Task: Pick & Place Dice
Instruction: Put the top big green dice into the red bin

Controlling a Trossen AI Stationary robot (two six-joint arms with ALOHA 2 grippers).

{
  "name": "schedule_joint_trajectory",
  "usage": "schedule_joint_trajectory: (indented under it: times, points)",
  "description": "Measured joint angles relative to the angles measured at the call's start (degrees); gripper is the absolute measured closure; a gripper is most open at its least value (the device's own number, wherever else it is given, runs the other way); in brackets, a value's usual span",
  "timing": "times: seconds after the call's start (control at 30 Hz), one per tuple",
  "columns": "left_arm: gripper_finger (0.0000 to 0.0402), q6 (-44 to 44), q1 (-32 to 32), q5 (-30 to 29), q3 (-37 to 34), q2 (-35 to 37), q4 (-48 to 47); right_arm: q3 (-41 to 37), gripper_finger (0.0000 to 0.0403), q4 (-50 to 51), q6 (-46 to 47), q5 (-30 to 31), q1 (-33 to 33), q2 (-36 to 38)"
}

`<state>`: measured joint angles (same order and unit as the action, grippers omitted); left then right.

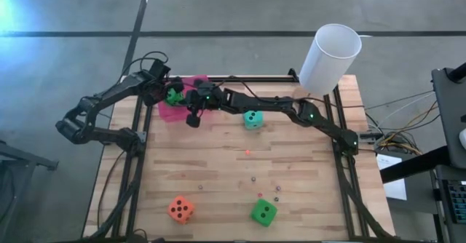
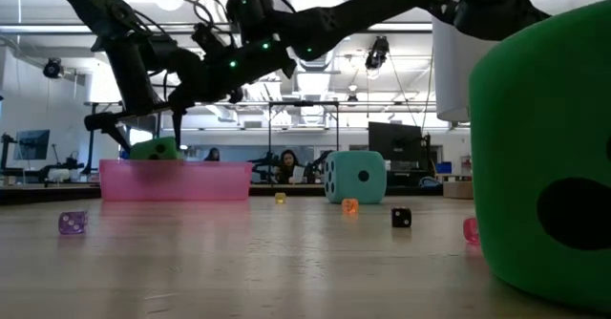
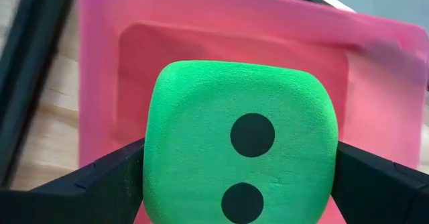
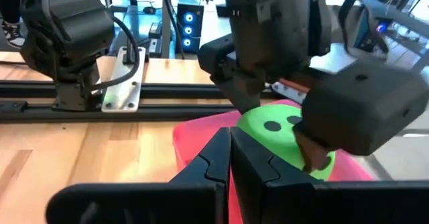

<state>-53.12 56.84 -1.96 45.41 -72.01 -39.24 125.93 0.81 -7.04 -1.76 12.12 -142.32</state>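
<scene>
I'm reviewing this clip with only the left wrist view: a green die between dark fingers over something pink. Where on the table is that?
Observer: At the far left; the pink tray sits there, with the left gripper over it.
Operator: Is the right arm nearby?
Observer: Yes, the right gripper is shut, at the tray's edge.
Operator: Other dice left?
Observer: Three large ones on the wood, besides some small dice: the teal die, the orange die, another green die.
</scene>
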Motion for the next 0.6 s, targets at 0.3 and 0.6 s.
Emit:
schedule_joint_trajectory:
  times: [0.3,0.6]
  points:
    - [0.0003,0.9,0.37,-4.02,0.0,0.01,0.01,-0.07,0.0394,6.11,-2.89,-0.44,-0.47,4.53]
    - [0.0003,6.56,0.42,-5.73,0.0,0.02,0.13,-0.17,0.0394,11.82,-0.93,-6.23,-0.78,10.07]
